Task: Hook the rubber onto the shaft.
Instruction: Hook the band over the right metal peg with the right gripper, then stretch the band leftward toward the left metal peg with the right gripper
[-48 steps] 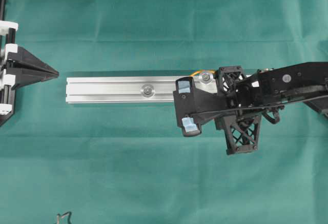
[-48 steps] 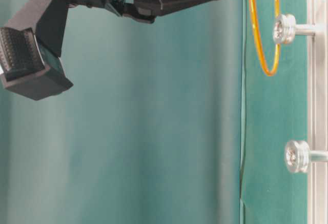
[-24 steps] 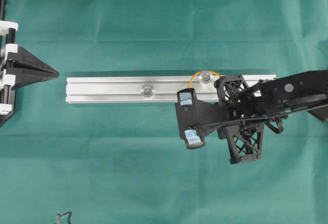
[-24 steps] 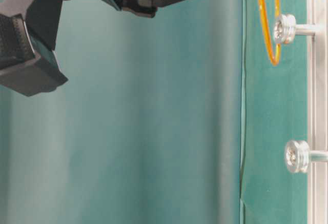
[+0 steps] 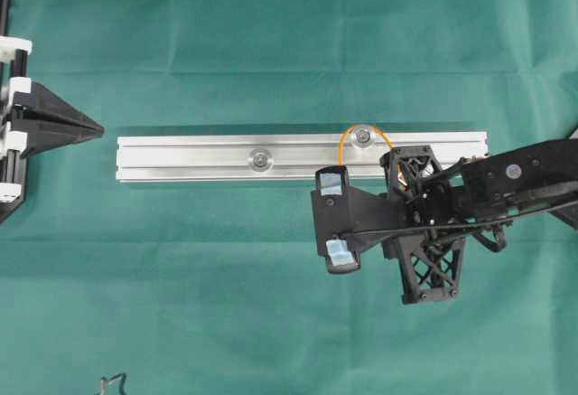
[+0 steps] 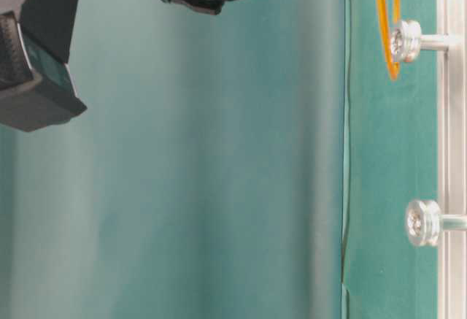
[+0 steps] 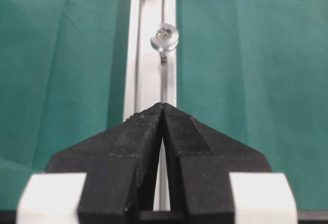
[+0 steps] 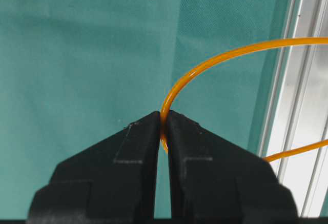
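While its jaws are pinched tight on one end of the orange rubber band (image 8: 169, 101), the right gripper (image 8: 164, 124) holds the loop out over the aluminium rail (image 5: 181, 158). That leaves the free end arching around the nearer headed shaft (image 5: 364, 136), where a downward move could probably seat it under the head. In the table-level view the band (image 6: 387, 20) hangs level with that shaft's head (image 6: 403, 41); whether it has caught is unclear. The left gripper (image 7: 163, 112) is closed on nothing, parked beyond the rail's far end, facing the other shaft (image 7: 164, 36).
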Robot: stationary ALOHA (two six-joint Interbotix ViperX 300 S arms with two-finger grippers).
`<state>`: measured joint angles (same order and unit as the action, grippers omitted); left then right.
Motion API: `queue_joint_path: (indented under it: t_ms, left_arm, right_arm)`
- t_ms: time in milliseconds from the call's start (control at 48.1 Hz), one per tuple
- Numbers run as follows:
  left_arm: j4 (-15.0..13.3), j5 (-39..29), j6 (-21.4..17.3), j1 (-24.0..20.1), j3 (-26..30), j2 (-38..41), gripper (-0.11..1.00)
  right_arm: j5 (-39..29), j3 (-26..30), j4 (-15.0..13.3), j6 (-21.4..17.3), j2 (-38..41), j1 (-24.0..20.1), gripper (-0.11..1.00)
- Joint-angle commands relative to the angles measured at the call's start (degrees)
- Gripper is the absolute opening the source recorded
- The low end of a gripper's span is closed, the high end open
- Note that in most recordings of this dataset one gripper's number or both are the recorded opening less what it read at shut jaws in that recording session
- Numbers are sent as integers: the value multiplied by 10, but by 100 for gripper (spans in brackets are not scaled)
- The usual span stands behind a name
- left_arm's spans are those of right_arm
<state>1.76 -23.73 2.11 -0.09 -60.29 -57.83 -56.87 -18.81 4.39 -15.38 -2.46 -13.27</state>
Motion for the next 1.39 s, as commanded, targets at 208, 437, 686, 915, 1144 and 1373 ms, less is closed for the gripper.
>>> queue_joint_path:
  t_ms: [208,437,686,915,1144,1373]
  left_arm:
    - [1,3,0,-1,13,4,0]
    - [1,3,1,-1,14,4,0]
    - [2,3,0,-1,14,4,0]
    - [1,3,0,0,13,4,0]
    - [2,3,0,0,13,4,0]
    - [1,3,0,0,13,4,0]
  right_arm:
    - [18,8,3,-6,-6,-5,8]
    - [75,3,-1,-62,-3,-5,8]
    - [104,4,-10,-200,6,1,8]
    - [145,7,-31,-314,8,9,8]
    - [189,11,-32,-367,12,10,8]
    - [193,32,-32,-368,31,11,8]
